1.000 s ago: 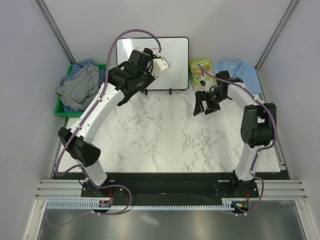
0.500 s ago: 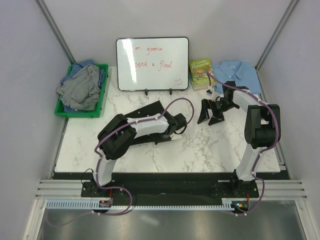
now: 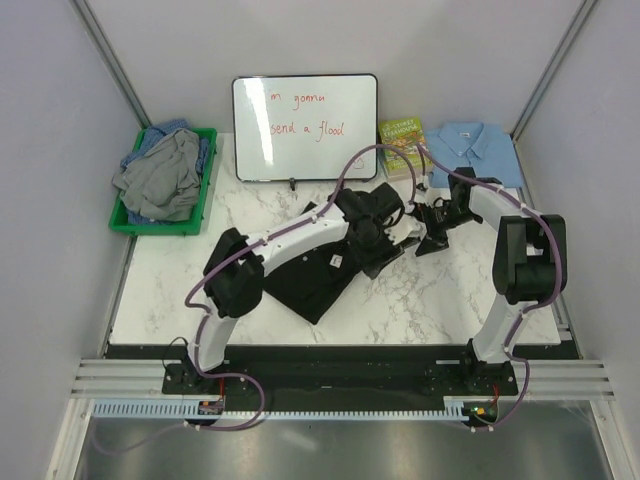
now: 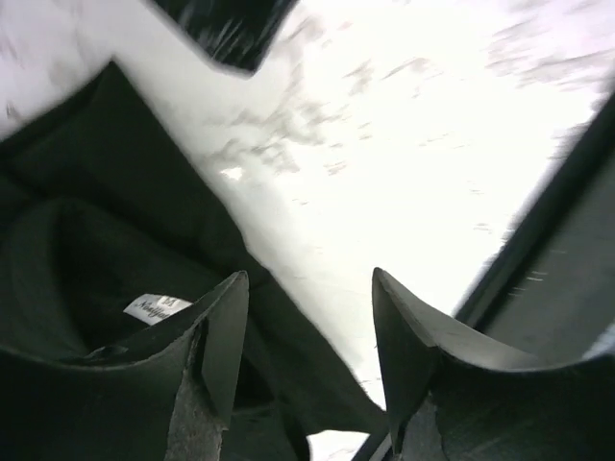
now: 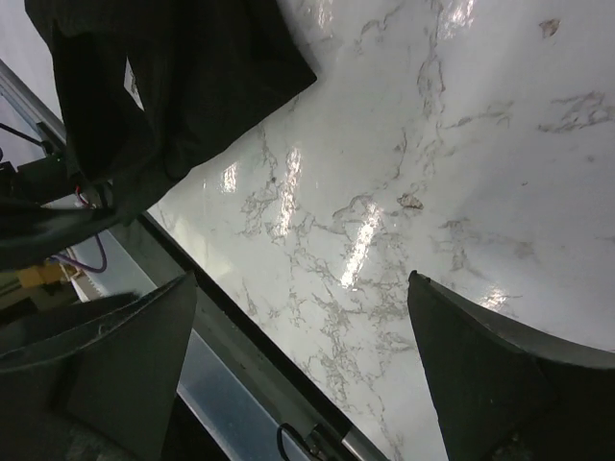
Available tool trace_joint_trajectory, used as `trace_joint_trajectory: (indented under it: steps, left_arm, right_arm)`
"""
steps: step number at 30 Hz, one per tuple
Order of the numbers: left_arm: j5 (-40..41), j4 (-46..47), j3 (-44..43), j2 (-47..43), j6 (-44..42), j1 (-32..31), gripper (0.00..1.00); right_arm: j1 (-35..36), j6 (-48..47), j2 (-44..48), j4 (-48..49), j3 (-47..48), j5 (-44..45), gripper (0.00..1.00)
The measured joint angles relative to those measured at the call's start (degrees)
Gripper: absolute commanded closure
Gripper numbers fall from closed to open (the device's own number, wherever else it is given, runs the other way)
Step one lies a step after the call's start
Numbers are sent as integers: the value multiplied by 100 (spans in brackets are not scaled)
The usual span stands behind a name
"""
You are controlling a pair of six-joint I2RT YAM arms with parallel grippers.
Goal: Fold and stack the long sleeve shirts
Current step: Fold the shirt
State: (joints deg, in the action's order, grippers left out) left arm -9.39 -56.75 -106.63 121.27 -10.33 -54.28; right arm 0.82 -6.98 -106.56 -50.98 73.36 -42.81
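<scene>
A black long sleeve shirt (image 3: 312, 268) lies rumpled on the marble table, its white neck label (image 3: 337, 260) facing up. My left gripper (image 3: 383, 252) hovers at the shirt's right edge. In the left wrist view the left gripper (image 4: 307, 274) is open, with the black shirt (image 4: 86, 240) and its label (image 4: 154, 307) lying below the left finger. My right gripper (image 3: 428, 232) stands open just to the right. In the right wrist view the right gripper (image 5: 301, 279) has only bare marble between its fingers, and the black shirt (image 5: 173, 86) shows at the upper left. A folded light blue shirt (image 3: 480, 146) lies at the back right.
A green bin (image 3: 206, 200) at the back left holds grey and blue shirts (image 3: 160, 175). A whiteboard (image 3: 305, 127) stands at the back centre, with a green-covered book (image 3: 403, 146) beside it. The table's front edge (image 5: 240, 336) runs well clear of the right gripper.
My left arm swung from the whiteboard down to the table's middle and then right, spreading the black shirt out. Its jaws went from shut to open. The right gripper shifted slightly.
</scene>
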Motion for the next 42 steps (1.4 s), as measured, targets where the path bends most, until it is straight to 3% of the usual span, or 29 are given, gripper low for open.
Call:
trace_joint_trajectory:
  steps: [4,5,8,13,18,21,28,30,32,33,34,35,40,42]
  left_arm:
    - [-960,4,-87,-774,52,201,40]
    - [-1178,35,28,-1049,52,343,40]
    - [-1602,118,605,-1834,-17,1121,44]
    - [-1661,282,1777,-2243,-573,2520,49]
    - [-1738,422,2920,-2179,-997,2387,50]
    - [-1821,632,3392,-2111,-1086,2240,53]
    - [-1784,1156,4308,-1996,-1139,2162,58]
    - [-1803,1290,4369,-1998,-1130,2070,56]
    - [-1825,1537,4483,-2135,-1097,1945,53]
    - [-1825,1600,4540,-2234,-1093,1912,51]
    - [-1821,1683,4614,-2389,-1080,1875,47]
    - [-1803,1746,4688,-2581,-1067,1856,45]
    - [-1668,1971,4776,-3530,-824,1825,43]
    - [-1556,2041,4776,-3748,-697,1707,43]
  right_arm:
    - [-17,229,125,164,-444,-219,8]
    - [-11,310,166,245,-577,-262,14]
    - [98,737,278,627,-997,-387,26]
    - [533,1561,249,1644,-1158,-444,30]
    - [929,2269,-72,2649,-1147,-446,32]
    - [1110,2579,-356,3029,-1060,-326,42]
    - [1292,2793,-914,3386,-520,52,94]
    - [1290,2763,-1091,3383,-295,90,100]
    - [1292,2715,-1237,3373,-44,155,100]
    - [1290,2677,-1252,3381,11,177,94]
    - [1290,2632,-1255,3390,44,210,70]
    - [1287,2579,-1255,3383,63,219,63]
    - [1279,2304,-1185,3156,142,59,46]
    - [1266,2221,-1084,2953,127,55,44]
